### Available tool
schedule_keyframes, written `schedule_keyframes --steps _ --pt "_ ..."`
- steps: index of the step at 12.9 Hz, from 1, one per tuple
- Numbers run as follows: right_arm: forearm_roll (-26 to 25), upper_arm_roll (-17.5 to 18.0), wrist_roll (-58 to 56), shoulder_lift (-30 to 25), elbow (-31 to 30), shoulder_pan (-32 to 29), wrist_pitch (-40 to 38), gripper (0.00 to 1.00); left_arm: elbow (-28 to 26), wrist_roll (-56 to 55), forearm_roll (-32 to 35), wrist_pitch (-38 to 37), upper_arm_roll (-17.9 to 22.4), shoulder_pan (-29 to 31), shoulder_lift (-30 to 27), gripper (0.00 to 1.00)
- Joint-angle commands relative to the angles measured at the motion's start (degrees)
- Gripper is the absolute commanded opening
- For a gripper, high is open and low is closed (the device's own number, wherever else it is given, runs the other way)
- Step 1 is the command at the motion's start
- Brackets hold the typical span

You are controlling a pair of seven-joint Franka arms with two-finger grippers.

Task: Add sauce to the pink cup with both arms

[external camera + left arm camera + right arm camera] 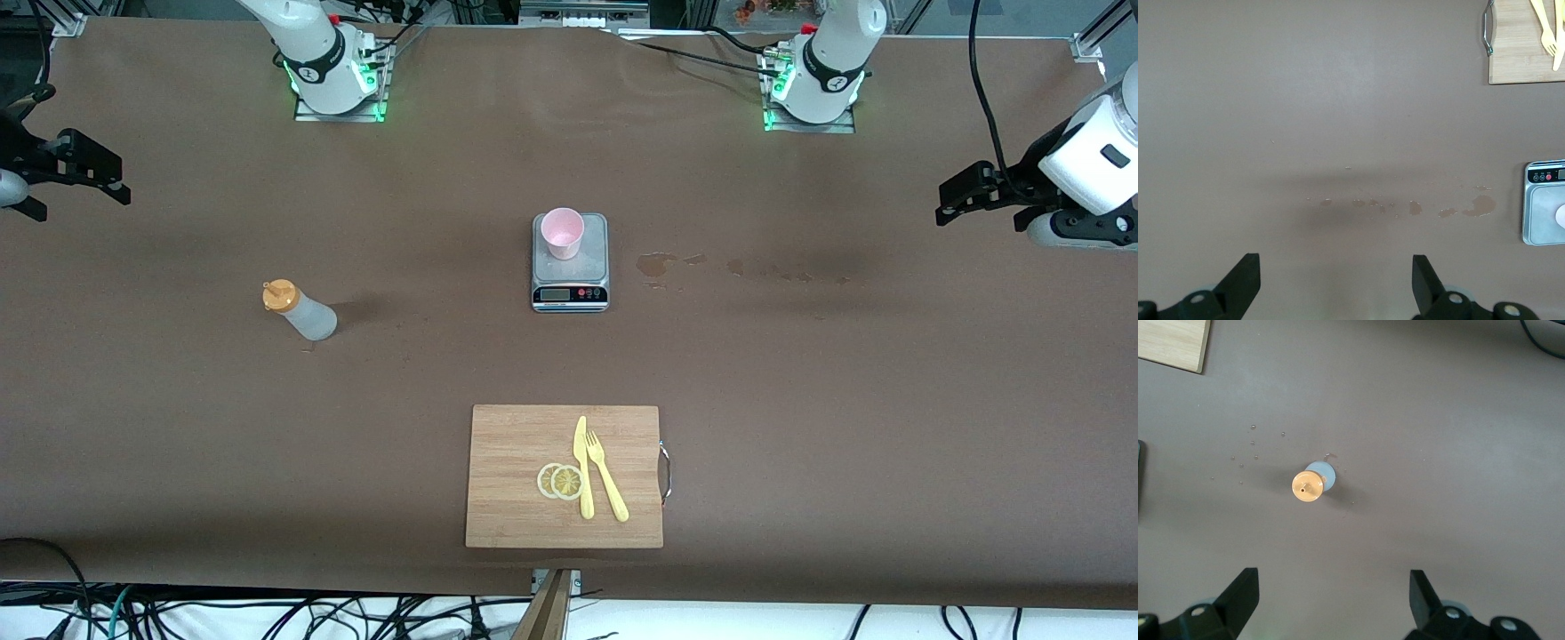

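Observation:
The pink cup (pixel 562 233) stands upright on a small kitchen scale (pixel 570 267) in the middle of the table. The sauce bottle (pixel 300 311), translucent with an orange cap, stands upright toward the right arm's end of the table, a little nearer to the front camera than the scale. My right gripper (pixel 82 204) hangs open and empty high over that end; its wrist view looks down on the bottle (pixel 1313 483) past the open gripper (pixel 1333 583). My left gripper (pixel 978 209) hangs open and empty over the left arm's end, also open in its wrist view (pixel 1336 267), where the scale (pixel 1541 217) shows at the edge.
A wooden cutting board (pixel 507 498) lies near the table's front edge with two lemon slices (pixel 560 481), a yellow knife (pixel 583 467) and a yellow fork (pixel 606 476) on it. Dried stains (pixel 658 263) mark the brown cloth beside the scale, toward the left arm's end.

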Motion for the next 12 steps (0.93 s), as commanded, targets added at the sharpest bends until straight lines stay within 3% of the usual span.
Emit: schedule_keyframes --steps 1,4,12 --pt "0.1 -0.3 3.4 -0.4 0.8 0.6 -1.2 1.0 1.8 -0.1 -1.0 -1.3 -0.2 0.2 0.7 1.0" --pt "3.3 -0.7 2.9 0.1 1.9 0.4 -0.8 1.0 1.8 -0.1 -0.9 -1.3 -0.3 0.2 0.8 1.0" --pt "2.7 -0.7 2.4 0.0 3.2 0.4 -2.2 1.0 1.7 -0.1 -1.0 -1.3 -0.3 0.2 0.8 1.0"
